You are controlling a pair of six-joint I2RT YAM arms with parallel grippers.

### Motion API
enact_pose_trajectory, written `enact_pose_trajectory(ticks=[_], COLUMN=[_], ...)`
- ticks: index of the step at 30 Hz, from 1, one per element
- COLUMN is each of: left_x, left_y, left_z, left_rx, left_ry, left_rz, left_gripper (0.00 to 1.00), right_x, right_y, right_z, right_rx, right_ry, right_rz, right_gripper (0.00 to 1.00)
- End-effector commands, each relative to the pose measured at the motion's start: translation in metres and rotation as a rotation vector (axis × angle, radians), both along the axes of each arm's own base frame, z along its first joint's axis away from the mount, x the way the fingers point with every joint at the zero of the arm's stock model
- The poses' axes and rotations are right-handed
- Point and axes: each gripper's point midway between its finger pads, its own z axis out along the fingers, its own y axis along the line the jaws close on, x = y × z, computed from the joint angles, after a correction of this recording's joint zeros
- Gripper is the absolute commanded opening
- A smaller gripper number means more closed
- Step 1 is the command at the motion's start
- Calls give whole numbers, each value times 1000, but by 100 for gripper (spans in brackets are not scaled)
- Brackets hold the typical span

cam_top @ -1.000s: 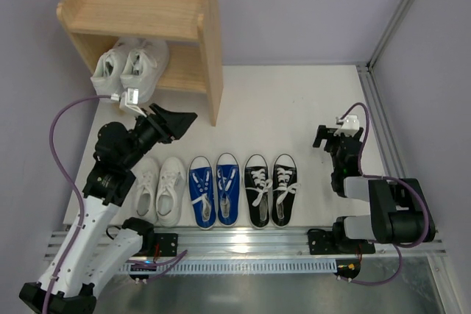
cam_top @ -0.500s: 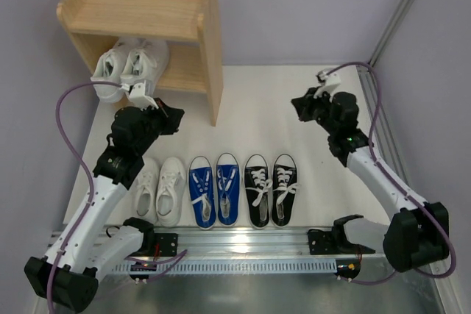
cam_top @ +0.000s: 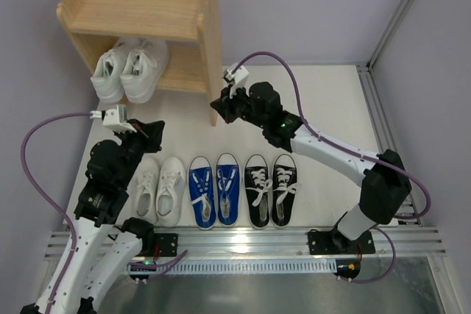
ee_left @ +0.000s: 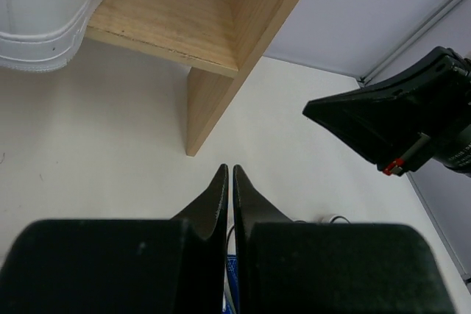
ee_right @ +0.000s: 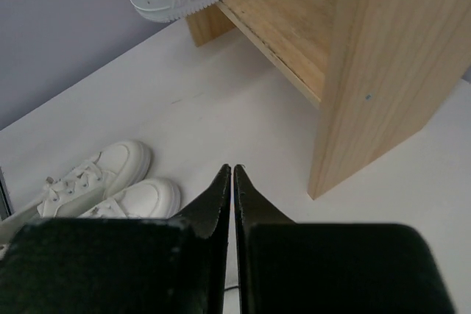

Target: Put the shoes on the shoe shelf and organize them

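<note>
Pale purple walls all around, and a white surface (cam_top: 324,101) below. At the far left corner, the shoe shelf (cam_top: 140,1), made of light wood. On its lower tier, one white pair (cam_top: 131,68), side by side, rounded ends poking out past the front edge; toes or heels, hard to tell. Along the near edge, in a neat row with toes pointing to the far edge: the other white pair (cam_top: 159,189) on the left, then the blue pair (cam_top: 214,189), then the black pair (cam_top: 271,189), each just beside the next. Over the far end of the other white pair, the left tool (cam_top: 152,130), fingers (ee_left: 213,200) pressed together. Near the middle of the surface, close to the foot of the shelf's right side panel but not touching it, the right tool (cam_top: 219,106), fingers (ee_right: 213,200) pressed together too.
</note>
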Motion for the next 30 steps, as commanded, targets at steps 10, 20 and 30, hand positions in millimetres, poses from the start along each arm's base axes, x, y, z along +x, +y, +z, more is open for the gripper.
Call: enact_pose_trajectory(ticks=[10, 20, 30], left_x=[-3, 39, 118], left_y=[17, 12, -3], left_z=[-24, -37, -7], left_rx=[62, 85, 78], left_ry=[28, 30, 2], left_rz=[76, 117, 183], left_gripper=[0, 2, 0], right_x=[74, 137, 142], right_y=[71, 16, -51], right_z=[71, 72, 51], right_rx=[223, 166, 143], right_ry=[-248, -336, -291], right_rz=[-309, -745, -855], right_gripper=[5, 8, 6])
